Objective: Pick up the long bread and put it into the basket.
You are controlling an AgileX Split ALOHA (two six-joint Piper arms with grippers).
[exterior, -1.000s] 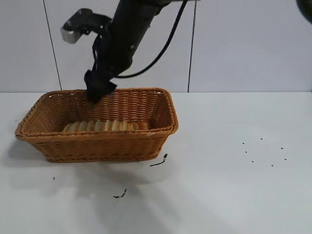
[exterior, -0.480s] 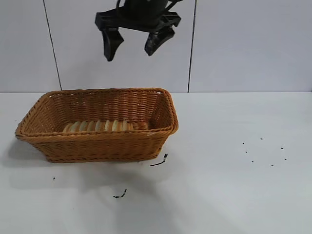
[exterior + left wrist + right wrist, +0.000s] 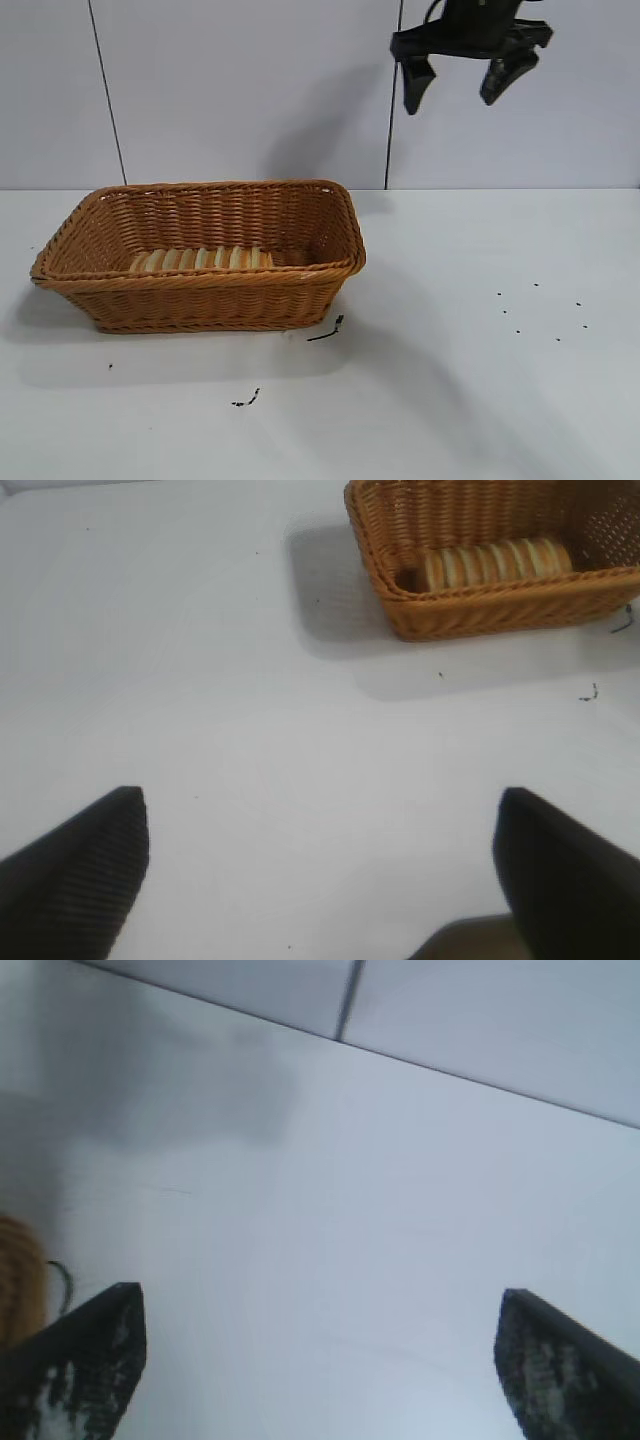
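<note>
The long bread [image 3: 200,258], a ridged tan and cream loaf, lies flat on the floor of the orange-brown wicker basket [image 3: 200,302] at the table's left. My right gripper [image 3: 452,100] hangs open high above the table, to the right of the basket, with nothing between its fingers. Its own wrist view has the right gripper [image 3: 320,1293] spread wide over bare white table, a sliver of the basket [image 3: 15,1270] at the edge. My left gripper [image 3: 320,795] is open and empty, well away from the basket [image 3: 500,615] and the long bread [image 3: 495,562].
A dark scrap [image 3: 327,330] lies by the basket's front right corner and another scrap [image 3: 247,400] nearer the front. Small dark specks [image 3: 540,310] dot the table on the right. A pale panelled wall [image 3: 250,90] stands behind.
The right gripper has risen from the basket's back rim and swung right, staying open. The long bread has stayed in the basket.
</note>
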